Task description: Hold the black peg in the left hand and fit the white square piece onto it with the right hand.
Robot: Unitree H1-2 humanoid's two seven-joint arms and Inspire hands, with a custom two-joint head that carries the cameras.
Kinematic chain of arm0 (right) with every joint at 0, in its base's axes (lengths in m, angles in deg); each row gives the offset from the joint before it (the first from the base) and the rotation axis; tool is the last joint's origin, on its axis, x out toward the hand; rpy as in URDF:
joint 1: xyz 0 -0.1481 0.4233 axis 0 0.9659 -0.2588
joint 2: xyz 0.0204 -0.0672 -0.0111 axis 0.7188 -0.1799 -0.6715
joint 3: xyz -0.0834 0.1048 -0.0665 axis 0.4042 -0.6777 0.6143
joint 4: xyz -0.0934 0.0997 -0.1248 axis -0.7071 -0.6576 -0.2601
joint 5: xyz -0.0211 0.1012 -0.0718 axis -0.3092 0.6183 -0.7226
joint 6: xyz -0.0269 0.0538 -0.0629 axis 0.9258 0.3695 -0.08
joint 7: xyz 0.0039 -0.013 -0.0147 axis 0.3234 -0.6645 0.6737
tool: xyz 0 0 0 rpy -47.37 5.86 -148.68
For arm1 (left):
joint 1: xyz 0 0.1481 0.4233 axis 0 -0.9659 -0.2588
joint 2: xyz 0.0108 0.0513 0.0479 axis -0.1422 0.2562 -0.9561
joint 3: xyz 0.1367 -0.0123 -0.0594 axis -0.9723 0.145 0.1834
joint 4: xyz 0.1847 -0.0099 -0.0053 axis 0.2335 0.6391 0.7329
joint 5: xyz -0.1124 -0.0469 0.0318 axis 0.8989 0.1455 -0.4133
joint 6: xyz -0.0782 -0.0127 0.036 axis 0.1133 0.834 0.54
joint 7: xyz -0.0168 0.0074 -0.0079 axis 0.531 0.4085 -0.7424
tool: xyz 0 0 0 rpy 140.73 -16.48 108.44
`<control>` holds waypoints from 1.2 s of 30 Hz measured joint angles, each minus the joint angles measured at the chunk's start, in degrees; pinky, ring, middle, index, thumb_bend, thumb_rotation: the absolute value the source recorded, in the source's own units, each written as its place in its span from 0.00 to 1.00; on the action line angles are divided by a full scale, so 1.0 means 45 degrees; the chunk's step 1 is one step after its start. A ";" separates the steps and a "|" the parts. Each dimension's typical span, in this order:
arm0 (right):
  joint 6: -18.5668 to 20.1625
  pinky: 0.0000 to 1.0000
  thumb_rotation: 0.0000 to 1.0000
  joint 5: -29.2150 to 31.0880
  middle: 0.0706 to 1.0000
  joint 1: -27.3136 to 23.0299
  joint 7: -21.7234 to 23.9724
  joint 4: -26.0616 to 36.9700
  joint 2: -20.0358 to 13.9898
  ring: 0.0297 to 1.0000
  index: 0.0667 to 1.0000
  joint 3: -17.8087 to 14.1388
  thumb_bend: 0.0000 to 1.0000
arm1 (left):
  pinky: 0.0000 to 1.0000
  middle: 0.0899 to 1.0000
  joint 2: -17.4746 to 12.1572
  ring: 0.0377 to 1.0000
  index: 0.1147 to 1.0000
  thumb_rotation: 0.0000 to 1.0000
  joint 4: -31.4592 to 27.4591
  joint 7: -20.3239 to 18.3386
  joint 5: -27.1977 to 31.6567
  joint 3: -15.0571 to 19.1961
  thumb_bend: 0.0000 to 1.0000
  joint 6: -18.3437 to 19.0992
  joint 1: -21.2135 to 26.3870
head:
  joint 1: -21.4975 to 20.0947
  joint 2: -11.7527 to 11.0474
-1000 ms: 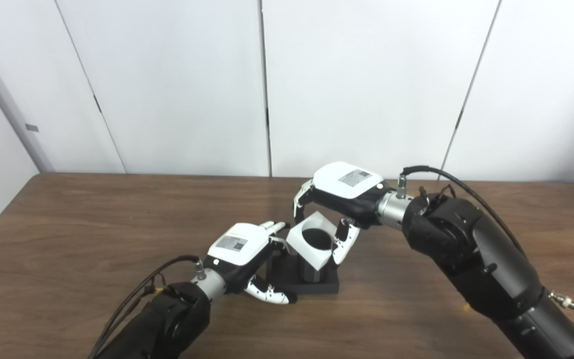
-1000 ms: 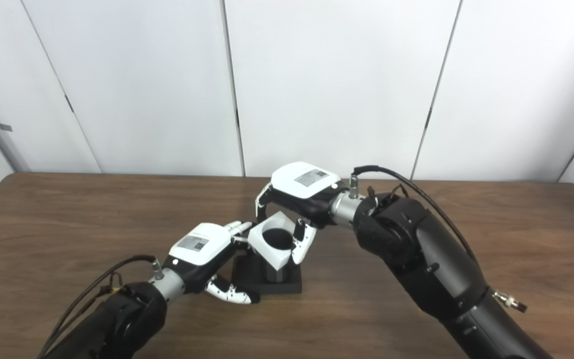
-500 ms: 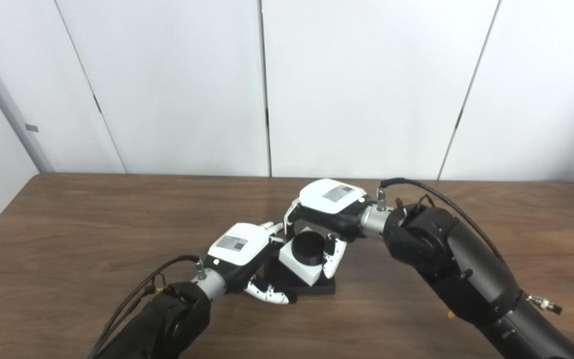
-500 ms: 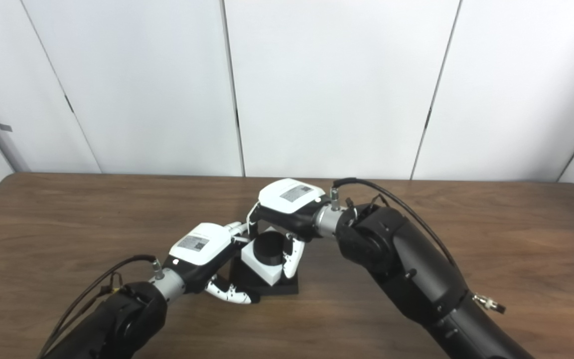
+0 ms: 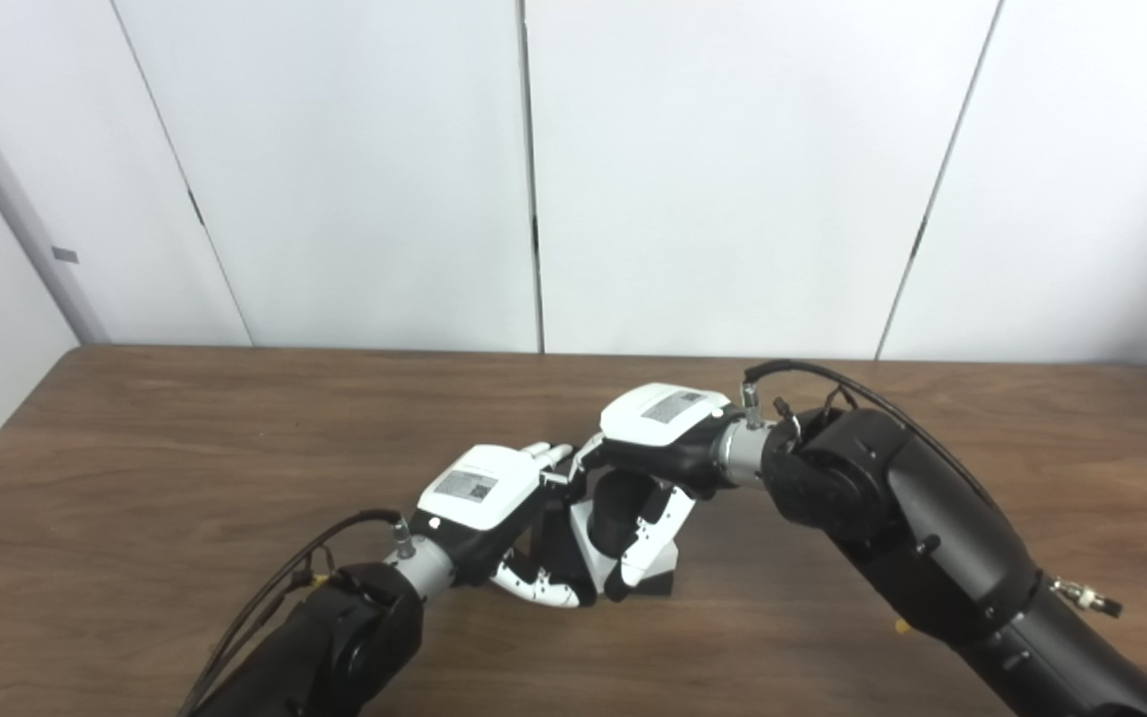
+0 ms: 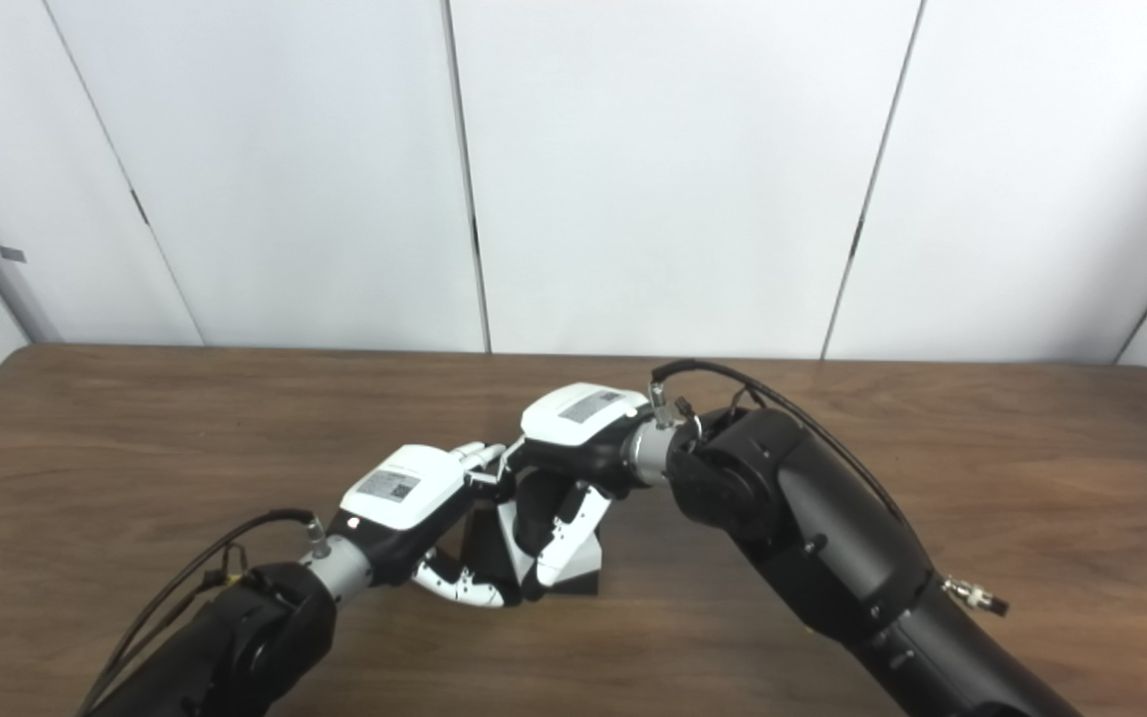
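The white square piece (image 5: 601, 528) sits low around the black peg (image 5: 619, 508), nearly seated on the peg's base, with the right hand (image 5: 655, 468) grasping it from above and the left hand (image 5: 494, 518) clasped on the base beside it. A second ago the piece hung tilted above the peg; it has since slid down, so the next move is probably a last press and release.

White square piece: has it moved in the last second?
Yes. The white square piece has dropped down over the black peg, toward its black base on the table.
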 measured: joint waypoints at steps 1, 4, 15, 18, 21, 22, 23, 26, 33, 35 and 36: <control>0.0006 0.91 0.59 0.0001 0.85 0.0000 0.0015 -0.0001 -0.0001 0.88 0.79 -0.0008 1.00 | 0.81 0.95 0.0000 0.94 0.55 0.27 0.0000 0.0001 0.0001 0.0003 0.93 0.0000 0.0000 | 0.0000 0.0000; 0.0007 0.91 0.56 0.0021 0.84 0.0003 0.0018 -0.0006 -0.0012 0.87 0.79 -0.0072 0.99 | 0.81 0.94 0.0002 0.94 0.52 0.25 0.0008 0.0012 0.0038 0.0037 0.93 0.0000 -0.0004 | -0.0020 0.0000; -0.0019 0.92 0.51 0.0321 0.84 0.0016 -0.0492 -0.0011 -0.0110 0.87 0.81 -0.0937 0.98 | 0.81 0.93 0.0012 0.93 0.49 0.22 0.0051 0.0046 0.0208 0.0130 0.93 0.0000 -0.0007 | -0.0059 0.0000; -0.0006 0.90 0.49 0.0482 0.84 0.0017 -0.0764 -0.0003 -0.0187 0.86 0.82 -0.1328 0.97 | 0.81 0.94 0.0012 0.93 0.50 0.23 0.0064 0.0049 0.0213 0.0145 0.93 0.0000 -0.0005 | -0.0078 0.0020; 0.0014 0.89 0.46 0.0599 0.84 0.0014 -0.0885 0.0030 -0.0427 0.87 0.82 -0.1739 0.97 | 0.82 0.94 0.0011 0.93 0.50 0.23 0.0064 0.0049 0.0220 0.0145 0.93 -0.0001 -0.0007 | -0.0098 0.0020; 0.0032 0.89 0.45 0.0652 0.84 0.0015 -0.0908 0.0030 -0.0532 0.87 0.82 -0.1921 0.98 | 0.82 0.93 0.0011 0.93 0.49 0.23 0.0066 0.0050 0.0221 0.0148 0.93 0.0000 -0.0007 | -0.0117 0.0020; 0.0048 0.88 0.44 0.0732 0.84 0.0014 -0.0927 0.0031 -0.0635 0.86 0.82 -0.2104 0.99 | 0.82 0.93 0.0010 0.93 0.49 0.23 0.0070 0.0050 0.0224 0.0154 0.94 -0.0002 -0.0007 | -0.0137 0.0039; 0.0078 0.87 0.41 0.0937 0.83 0.0026 -0.0979 0.0055 -0.0994 0.86 0.81 -0.2439 0.97 | 0.81 0.93 0.0008 0.93 0.49 0.23 0.0072 0.0050 0.0228 0.0159 0.93 -0.0004 -0.0006 | -0.0156 0.0039; -0.0043 0.59 0.15 0.1850 0.76 0.0968 -0.2966 0.0311 -0.1272 0.74 0.69 -0.4114 0.79 | 0.81 0.94 0.0007 0.93 0.49 0.24 0.0154 0.0107 0.0262 0.0161 0.93 -0.0060 -0.0001 | -0.0176 0.0020; -0.0118 0.59 0.10 0.2185 0.75 0.1554 -0.3749 0.0323 -0.1247 0.73 0.68 -0.4592 0.77 | 0.81 0.94 0.0007 0.93 0.49 0.25 0.0176 0.0110 0.0272 0.0160 0.93 -0.0060 0.0003 | -0.0195 0.0020; -0.0137 0.59 0.10 0.2339 0.74 0.1856 -0.4103 0.0336 -0.1226 0.73 0.67 -0.4796 0.75 | 0.81 0.94 0.0006 0.93 0.50 0.25 0.0177 0.0110 0.0276 0.0160 0.93 -0.0060 0.0004 | -0.0215 0.0039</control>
